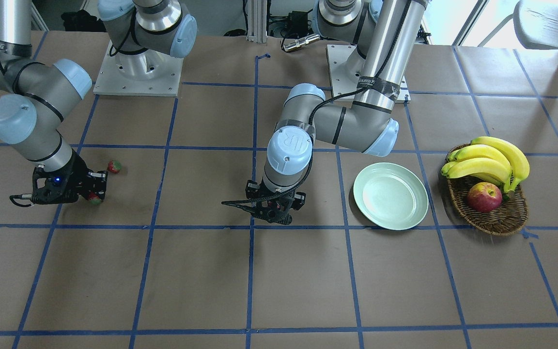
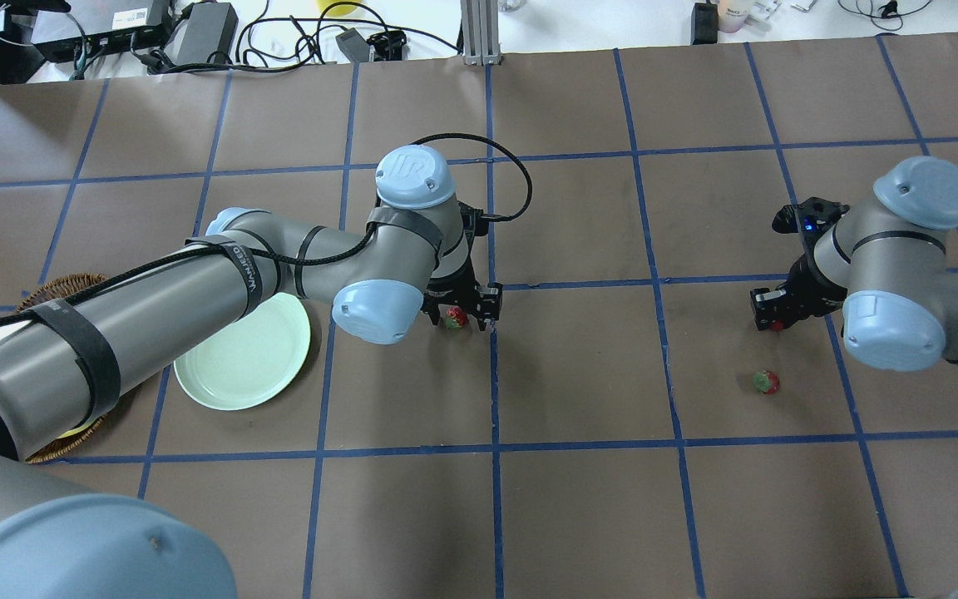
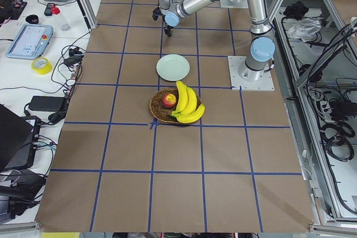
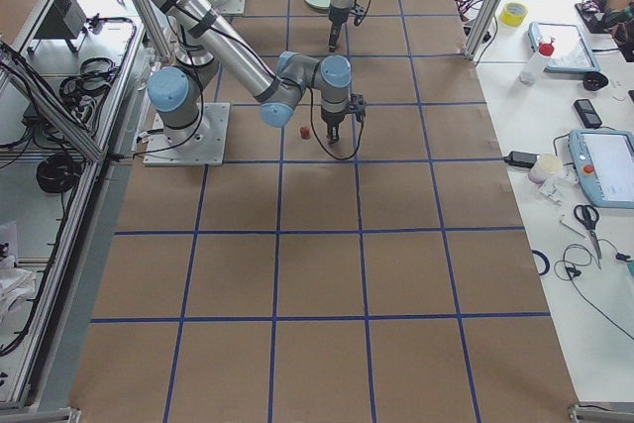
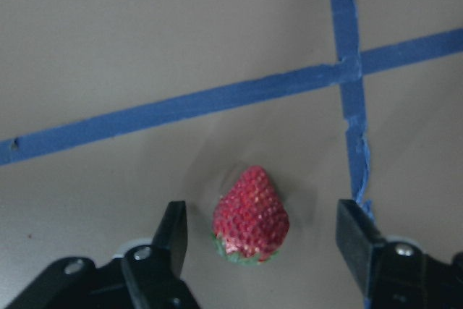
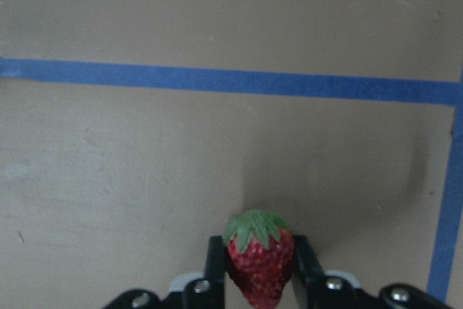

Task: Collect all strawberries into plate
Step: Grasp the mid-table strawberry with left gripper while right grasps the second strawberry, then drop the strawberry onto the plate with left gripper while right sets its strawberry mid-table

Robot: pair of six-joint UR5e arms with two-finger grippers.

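My left gripper (image 2: 464,318) is open and low over the table, its fingers on either side of a red strawberry (image 5: 249,211) that lies on the brown paper. My right gripper (image 2: 772,319) is shut on a second strawberry (image 6: 260,260), green top pointing away from the wrist, close above the table. A third strawberry (image 2: 766,382) lies loose on the table near the right gripper; it also shows in the front view (image 1: 114,166). The pale mint-green plate (image 1: 390,195) holds nothing and sits beside the left arm, which partly covers it in the overhead view (image 2: 246,358).
A brown wicker basket (image 1: 497,225) with bananas (image 1: 489,160) and a red-yellow apple (image 1: 484,197) stands just beyond the plate on the robot's left. Blue tape lines (image 5: 217,99) grid the brown table cover.
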